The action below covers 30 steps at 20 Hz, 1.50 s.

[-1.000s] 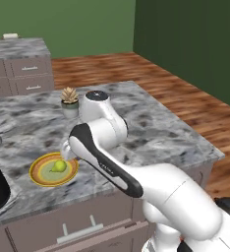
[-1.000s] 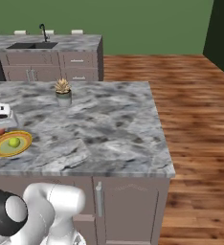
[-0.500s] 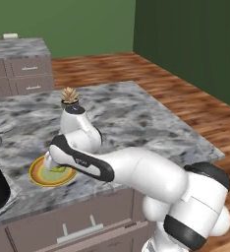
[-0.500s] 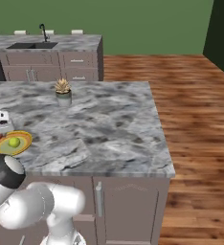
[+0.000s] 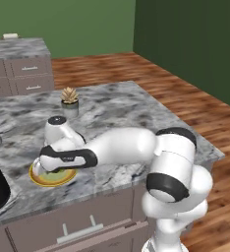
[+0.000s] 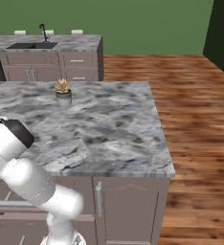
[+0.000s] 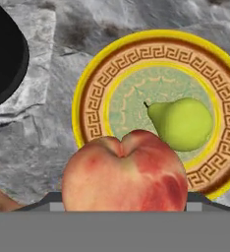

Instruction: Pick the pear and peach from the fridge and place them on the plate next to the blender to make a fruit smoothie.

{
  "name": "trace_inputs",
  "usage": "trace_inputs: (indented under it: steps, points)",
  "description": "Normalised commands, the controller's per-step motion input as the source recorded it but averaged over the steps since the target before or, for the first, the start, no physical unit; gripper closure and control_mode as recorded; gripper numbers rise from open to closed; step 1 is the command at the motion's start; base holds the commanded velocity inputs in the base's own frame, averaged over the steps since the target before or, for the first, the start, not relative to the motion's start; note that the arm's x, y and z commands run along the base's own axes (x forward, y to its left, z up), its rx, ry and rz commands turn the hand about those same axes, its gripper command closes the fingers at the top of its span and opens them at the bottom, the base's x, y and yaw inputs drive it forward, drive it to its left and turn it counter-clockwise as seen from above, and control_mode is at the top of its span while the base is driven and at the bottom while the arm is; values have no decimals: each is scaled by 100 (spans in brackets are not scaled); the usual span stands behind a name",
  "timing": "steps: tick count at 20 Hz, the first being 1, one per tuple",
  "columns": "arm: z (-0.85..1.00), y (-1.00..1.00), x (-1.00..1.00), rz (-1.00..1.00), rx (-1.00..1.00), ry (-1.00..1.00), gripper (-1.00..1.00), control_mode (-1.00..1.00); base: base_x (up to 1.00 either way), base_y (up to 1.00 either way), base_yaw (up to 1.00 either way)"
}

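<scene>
Hand view shows the peach [image 7: 124, 172] filling the spot between the fingers, evidently clamped there, though the tips are hidden behind it. Just beyond it, the pear [image 7: 182, 123] lies on the plate [image 7: 95, 98], leaving bare dish for the drop.

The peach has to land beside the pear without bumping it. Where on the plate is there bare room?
The plate is bare on its half toward the blender, between the pear and that rim. The peach hangs over the near rim. The pear's side is crowded.
</scene>
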Motion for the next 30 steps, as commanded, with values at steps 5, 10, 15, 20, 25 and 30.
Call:
trace_inputs:
  steps: [5, 10, 15, 20, 25, 30]
  points:
    - [-46, 41, 63, 0, -4, 0, 100, -100, 0, 0, 0]
    - [-23, 30, 67, 0, -1, 0, -100, -100, 0, 0, 0]
    - [25, 25, 30, -1, 0, 2, -100, -100, 0, 0, 0]
    - [65, -2, -19, -4, 0, 9, -100, -100, 0, 0, 0]
    - [79, -74, -68, 0, 1, 0, -100, -100, 0, 0, 0]
    - [3, -100, -100, 0, 6, -13, -100, -100, 0, 0, 0]
